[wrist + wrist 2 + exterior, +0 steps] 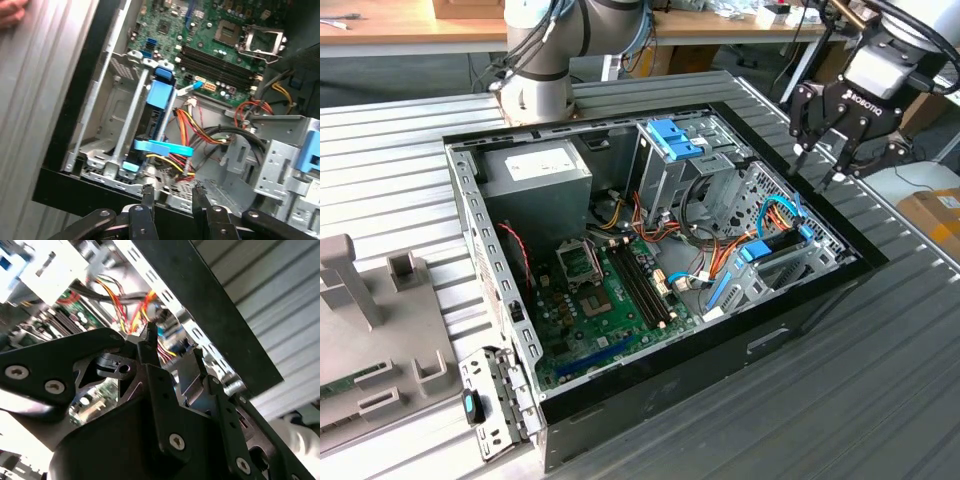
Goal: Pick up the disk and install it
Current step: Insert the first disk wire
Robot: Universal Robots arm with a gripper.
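My black two-finger gripper (818, 165) hangs open and empty over the rim of the black open computer case (720, 350), above the blue-framed black disk (159, 97) standing edgewise inside; I judge I'm approaching, needing square alignment.

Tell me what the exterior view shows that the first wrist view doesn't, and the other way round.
The exterior view adds the whole open computer case, its grey power supply, the arm's base and a grey fixture. The first wrist view adds what looks like a person's fingertips on the ribbed table. Both share the green motherboard, the blue-framed part in the drive cage, and the gripper, fingers open, holding nothing.
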